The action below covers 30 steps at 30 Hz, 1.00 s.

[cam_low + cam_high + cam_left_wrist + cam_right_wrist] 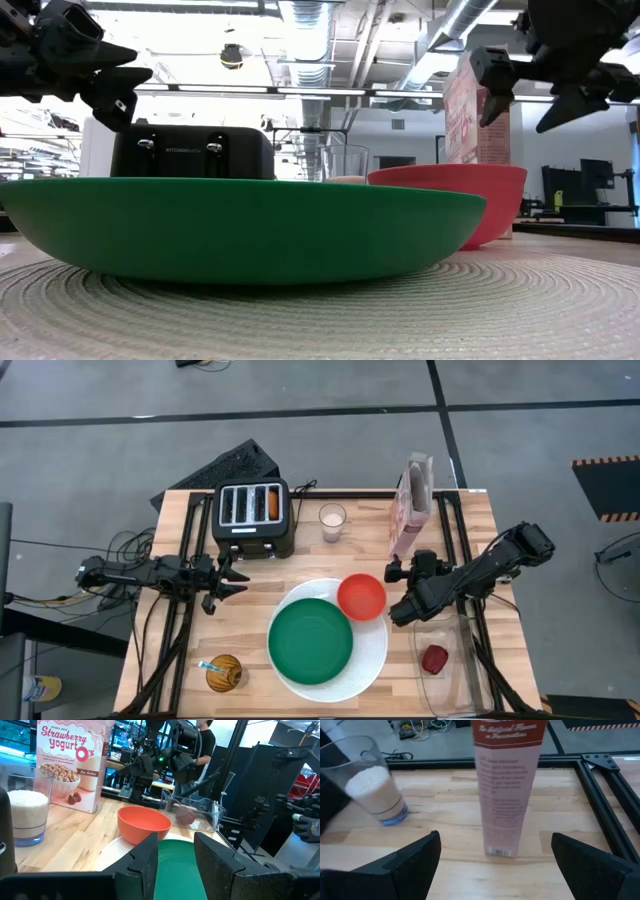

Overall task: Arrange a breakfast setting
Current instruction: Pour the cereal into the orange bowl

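A wooden table (200, 650) is being viewed from above, with a large white woven placemat near its front edge serving as the landmark. A green plate (310, 642) is resting on the white placemat, and a small red bowl (361, 596) is sitting on the white placemat's far right rim. An amber glass cup with a blue-handled spoon (210, 666) in it is placed to the left of the white placemat. A dark-red fruit (434, 659) is lying in a clear container (445, 632) to the right of the white placemat.

The right end effector (404, 589) is being held with its fingers spread wide, just right of the red bowl and above the table, holding nothing. The left end effector (226, 582) is being held open and empty, left of the white placemat and well behind the cup.

The plate appears to be set; the bowl, fruit, cup and spoon seem to be not yet placed. The next move probably calls for the right end effector to be lowered onto the red bowl's rim.

Behind the white placemat, a toaster (253, 516), a glass (332, 521) and a cereal box (411, 505) are standing well apart, leaving open room between.
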### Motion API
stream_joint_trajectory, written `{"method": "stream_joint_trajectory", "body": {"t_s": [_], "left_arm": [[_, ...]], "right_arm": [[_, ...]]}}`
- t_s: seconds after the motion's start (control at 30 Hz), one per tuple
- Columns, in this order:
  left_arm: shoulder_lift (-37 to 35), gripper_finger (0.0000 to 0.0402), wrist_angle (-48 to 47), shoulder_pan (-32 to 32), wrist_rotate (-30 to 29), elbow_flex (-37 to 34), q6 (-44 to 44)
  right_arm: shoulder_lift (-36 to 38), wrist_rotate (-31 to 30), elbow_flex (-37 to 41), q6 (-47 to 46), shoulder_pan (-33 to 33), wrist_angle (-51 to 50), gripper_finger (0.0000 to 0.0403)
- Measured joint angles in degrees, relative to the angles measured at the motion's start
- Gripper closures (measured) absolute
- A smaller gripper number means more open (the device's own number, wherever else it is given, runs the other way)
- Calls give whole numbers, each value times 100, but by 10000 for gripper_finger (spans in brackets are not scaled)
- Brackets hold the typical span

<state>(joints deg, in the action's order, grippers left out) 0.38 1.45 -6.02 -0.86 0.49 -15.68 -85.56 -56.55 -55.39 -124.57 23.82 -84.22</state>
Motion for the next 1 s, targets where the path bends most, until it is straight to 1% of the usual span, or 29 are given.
{"method": "stream_joint_trajectory", "body": {"t_s": [0.13, 0.37, 0.47, 0.6, 0.77, 1.0], "left_arm": [[0, 288, 1, 0, 0, 0, 0], [-1, 288, 0, 0, 0, -1, 0], [0, 288, 0, 0, 2, -2, 0], [1, 288, 2, 0, -1, -1, 0], [-1, 288, 2, 0, 0, 0, 0], [0, 288, 0, 0, 1, 0, 0]], "right_arm": [[-2, -93, 301, 35, -40, 438, 3], [-2, -347, 822, 308, -399, 1251, 3], [-2, -608, 960, 778, -608, 1714, 3], [-2, -613, 1055, 1434, -910, 2259, 3], [-2, -580, 1127, 1799, -1264, 2516, 3], [-2, -552, 1229, 1798, -1609, 2602, 3]]}}
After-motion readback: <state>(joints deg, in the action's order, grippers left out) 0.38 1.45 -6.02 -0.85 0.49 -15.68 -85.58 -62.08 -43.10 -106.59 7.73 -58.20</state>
